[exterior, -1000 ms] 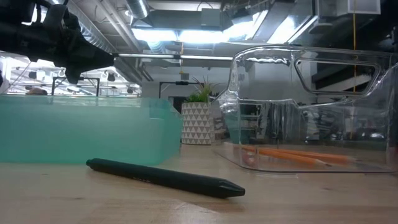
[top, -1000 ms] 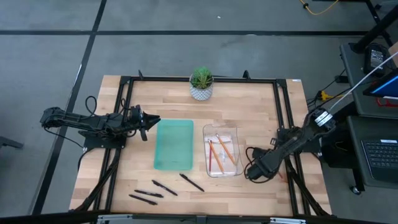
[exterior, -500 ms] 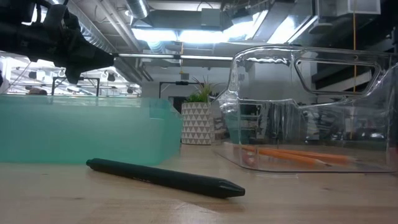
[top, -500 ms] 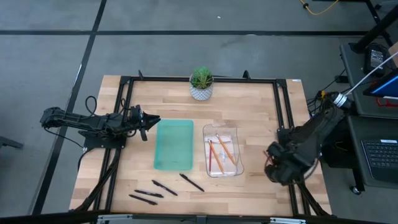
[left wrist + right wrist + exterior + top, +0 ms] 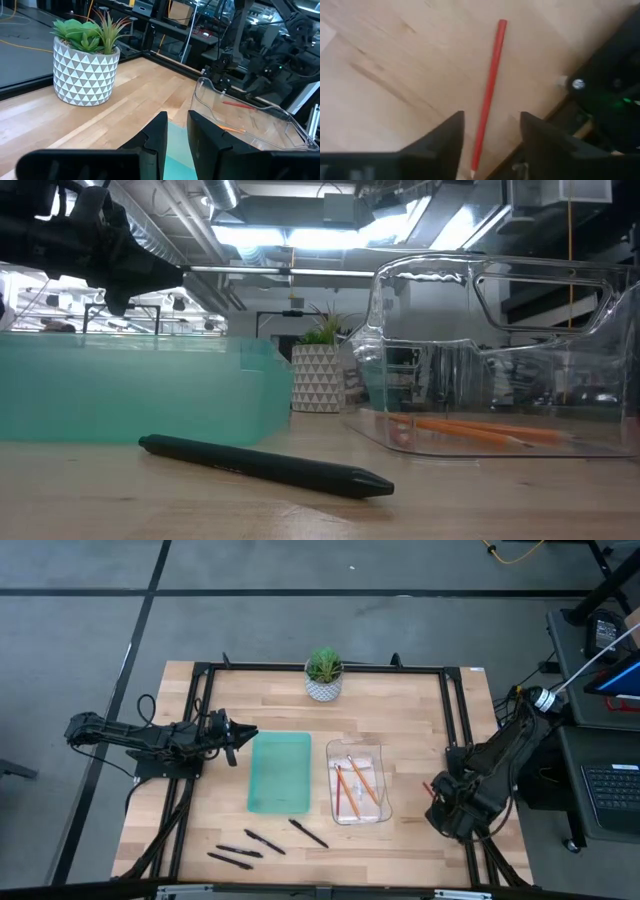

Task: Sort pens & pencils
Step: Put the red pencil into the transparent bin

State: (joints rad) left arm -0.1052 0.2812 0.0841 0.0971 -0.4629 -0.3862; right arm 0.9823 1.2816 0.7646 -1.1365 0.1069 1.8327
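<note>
A red pencil [image 5: 489, 90] lies on the table between the right gripper's [image 5: 490, 131] spread-apart fingers, ungripped.

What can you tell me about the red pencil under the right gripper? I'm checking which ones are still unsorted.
The red pencil is a thin, straight, uniformly red stick with one sharpened, pale tip and one blunt end. It lies flat on the wooden table, close to the table's edge, outside the clear bin. The right gripper is above it, its fingers spread to either side without touching it. Nothing else touches the pencil.
</note>
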